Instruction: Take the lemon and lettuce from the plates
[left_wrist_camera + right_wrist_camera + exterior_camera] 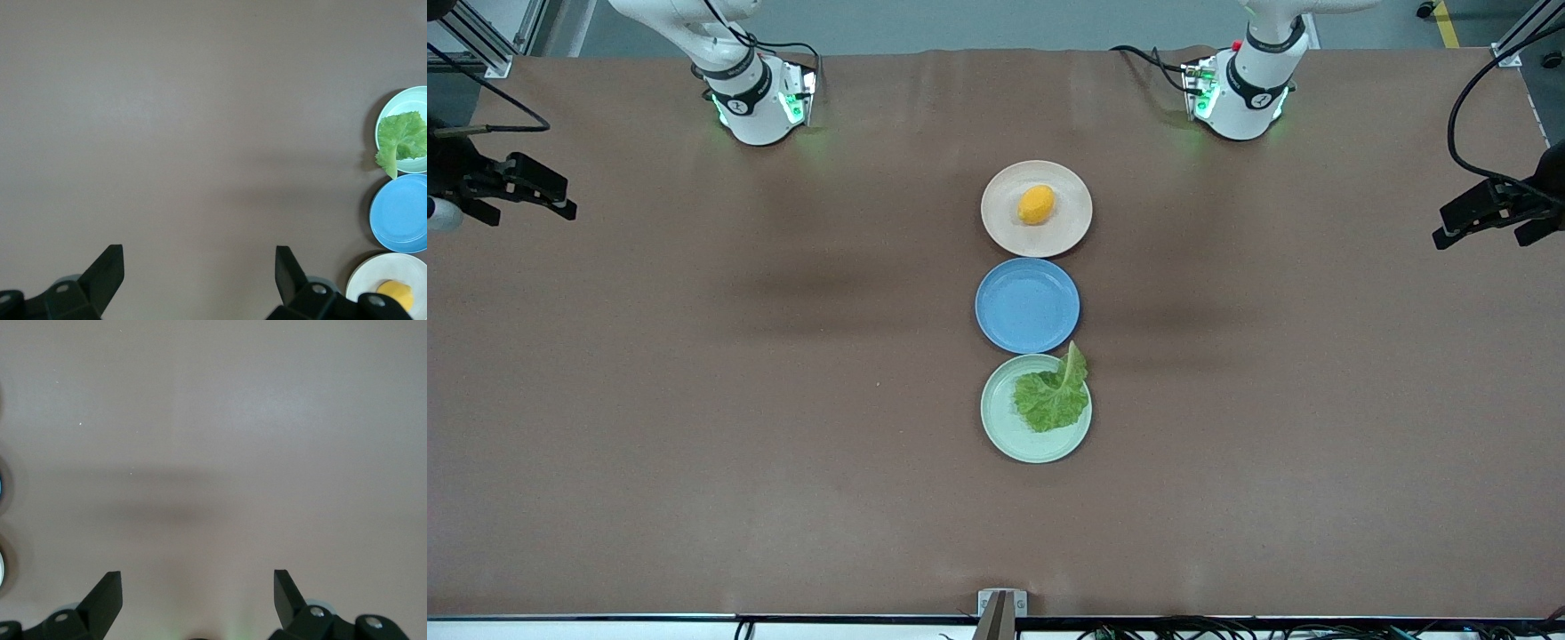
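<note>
Three plates lie in one row along the middle of the bench [694, 444], running from the edge nearest the front camera toward the robots' edge.

Nearest that camera is the mint green plate [1005, 436]. The lettuce [1054, 396] lies on it, its stem passing over the rim toward the blue plate [1027, 305].

The blue plate sits between the other two, just beside each.

Farthest from the camera is the pink-beige plate [1063, 233]. The lemon [1036, 204] rests on it, near its centre.

The right pincer [198, 587] hangs over bare bench toward the right arm's end, fingers [107, 590] spread wide, holding nothing. The left pincer [200, 263] hangs over bare bench toward the left arm's end, fingers [110, 263] also spread wide and holding nothing. Both are well apart from the plates.
</note>
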Robot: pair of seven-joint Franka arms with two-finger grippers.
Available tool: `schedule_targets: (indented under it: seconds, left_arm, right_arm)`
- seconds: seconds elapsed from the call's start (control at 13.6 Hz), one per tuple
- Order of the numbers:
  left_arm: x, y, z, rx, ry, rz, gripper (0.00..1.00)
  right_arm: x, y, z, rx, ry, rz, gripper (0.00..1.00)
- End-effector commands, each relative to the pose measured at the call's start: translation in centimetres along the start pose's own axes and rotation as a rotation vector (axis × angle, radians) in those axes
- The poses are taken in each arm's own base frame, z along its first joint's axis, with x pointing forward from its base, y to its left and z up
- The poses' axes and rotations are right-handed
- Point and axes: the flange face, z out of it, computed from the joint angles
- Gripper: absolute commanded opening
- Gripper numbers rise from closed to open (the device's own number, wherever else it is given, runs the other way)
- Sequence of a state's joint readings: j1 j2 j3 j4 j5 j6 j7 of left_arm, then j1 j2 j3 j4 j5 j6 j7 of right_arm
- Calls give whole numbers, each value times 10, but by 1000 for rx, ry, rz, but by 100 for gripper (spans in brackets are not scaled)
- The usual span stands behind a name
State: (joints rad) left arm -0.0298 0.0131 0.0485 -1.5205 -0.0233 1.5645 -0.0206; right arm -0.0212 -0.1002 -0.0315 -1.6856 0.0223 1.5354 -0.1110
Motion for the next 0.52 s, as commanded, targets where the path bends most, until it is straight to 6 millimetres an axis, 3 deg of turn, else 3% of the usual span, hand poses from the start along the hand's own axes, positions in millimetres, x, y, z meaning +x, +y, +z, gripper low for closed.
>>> schedule_targets:
  seconds: [0.0, 0.44]
  left_arm:
    - [1, 0, -5, -7, 1, 8, 100]
    - [0, 3, -5, -9, -5, -5, 100]
  right_arm:
    - [-10, 2, -1, 0, 1, 12, 100]
    - [-8, 1, -2, 2, 1, 11, 100]
